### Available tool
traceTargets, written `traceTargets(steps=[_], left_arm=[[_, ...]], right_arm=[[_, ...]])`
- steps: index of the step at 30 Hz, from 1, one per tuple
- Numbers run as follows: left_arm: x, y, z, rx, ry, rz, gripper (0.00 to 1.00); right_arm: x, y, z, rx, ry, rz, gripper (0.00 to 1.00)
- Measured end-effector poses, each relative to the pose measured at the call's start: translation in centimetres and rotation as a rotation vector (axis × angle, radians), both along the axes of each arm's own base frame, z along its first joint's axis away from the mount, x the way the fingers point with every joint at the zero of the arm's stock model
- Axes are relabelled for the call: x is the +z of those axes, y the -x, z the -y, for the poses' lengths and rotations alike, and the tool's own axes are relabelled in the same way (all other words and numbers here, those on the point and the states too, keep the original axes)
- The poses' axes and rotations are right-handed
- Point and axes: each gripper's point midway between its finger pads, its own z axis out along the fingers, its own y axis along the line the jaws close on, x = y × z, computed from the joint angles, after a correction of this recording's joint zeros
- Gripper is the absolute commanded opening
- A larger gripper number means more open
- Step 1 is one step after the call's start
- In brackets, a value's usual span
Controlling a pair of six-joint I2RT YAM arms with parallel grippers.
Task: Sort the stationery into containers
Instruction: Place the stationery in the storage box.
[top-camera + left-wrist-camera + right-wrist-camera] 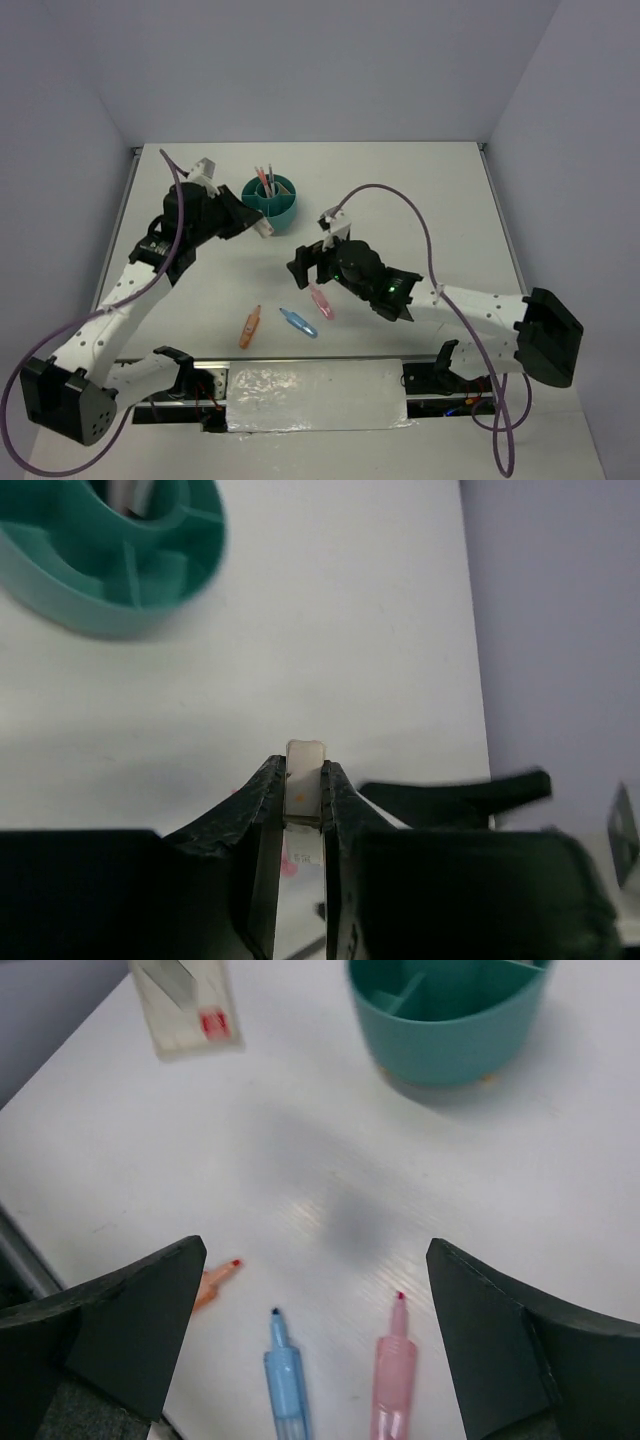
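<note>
From above, the white table point(400, 190), boxed in by plain lilac-grey walls point(300, 70), carries the teal organiser cup point(270, 197) at 12 o'clock, with the orange marker point(250, 327), blue marker point(298, 323) and pink marker point(321, 301) lying at 6 o'clock. In the left wrist view, the left gripper point(303, 780) is pinched narrowly on a small tan eraser block point(306, 763) over bare tabletop, the cup at 10 o'clock and the wall at 3 o'clock. In the right wrist view, the right gripper point(315, 1250) is spread wide and holds nothing, the blue and pink markers at 6 o'clock, the cup at 1 o'clock.

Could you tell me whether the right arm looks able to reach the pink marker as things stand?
Probably yes: the right gripper hangs open high up near the pink marker, which lies flat on the table, apart from the blue marker, with nothing between.
</note>
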Motion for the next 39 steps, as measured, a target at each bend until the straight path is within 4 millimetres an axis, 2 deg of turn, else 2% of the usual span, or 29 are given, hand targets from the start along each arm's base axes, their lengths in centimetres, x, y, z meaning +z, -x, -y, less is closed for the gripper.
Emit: traceTargets(steps=[3, 6, 10, 13, 19, 23, 27, 31, 34, 35, 37, 38, 39], left_arm=[[-0.1, -3.7, -3.1, 0.141, -0.036, -0.036, 0.00], [-1.6, -7.0, -5.7, 0.244, -0.067, -0.096, 0.00], [-3.9, -9.8, -6.9, 0.291, -0.089, -0.168, 0.00], [-5.0, -11.4, -7.2, 0.304, -0.096, -0.200, 0.00], [-7.1, -13.1, -7.2, 0.310, -0.069, -0.247, 0.00], [-8.8, -13.6, -6.9, 0.311, -0.054, -0.279, 0.00], [-9.6, -14.2, -6.7, 0.308, -0.041, -0.283, 0.00], [-10.2, -14.8, -6.5, 0.313, -0.023, -0.289, 0.05], [-10.7, -14.9, -6.4, 0.314, -0.020, -0.291, 0.18], [-10.8, -14.9, -6.4, 0.314, -0.021, -0.294, 0.27], [-10.9, -14.9, -6.5, 0.314, -0.021, -0.292, 0.36], [-10.9, -14.9, -6.5, 0.314, -0.022, -0.291, 0.47], [-10.9, -14.9, -6.5, 0.314, -0.024, -0.290, 0.51]], right_arm=[[0.9, -0.7, 3.3, -0.087, -0.020, -0.013, 1.00], [2.9, -0.4, 5.8, -0.136, -0.063, -0.002, 1.00], [5.1, 0.5, 7.1, -0.142, -0.115, 0.015, 1.00], [5.2, 1.1, 7.9, -0.145, -0.126, 0.007, 1.00], [3.4, 1.7, 8.7, -0.149, -0.091, -0.029, 1.00], [2.8, 1.9, 8.9, -0.149, -0.072, -0.039, 1.00], [2.4, 2.0, 9.0, -0.145, -0.065, -0.045, 1.00], [2.2, 2.2, 8.9, -0.132, -0.061, -0.051, 1.00], [2.1, 2.4, 8.6, -0.116, -0.056, -0.055, 1.00], [2.0, 2.4, 8.6, -0.112, -0.054, -0.058, 1.00], [1.7, 2.5, 8.3, -0.099, -0.048, -0.065, 1.00], [1.6, 2.6, 8.3, -0.095, -0.045, -0.067, 1.00], [1.5, 2.6, 8.2, -0.091, -0.041, -0.069, 1.00]])
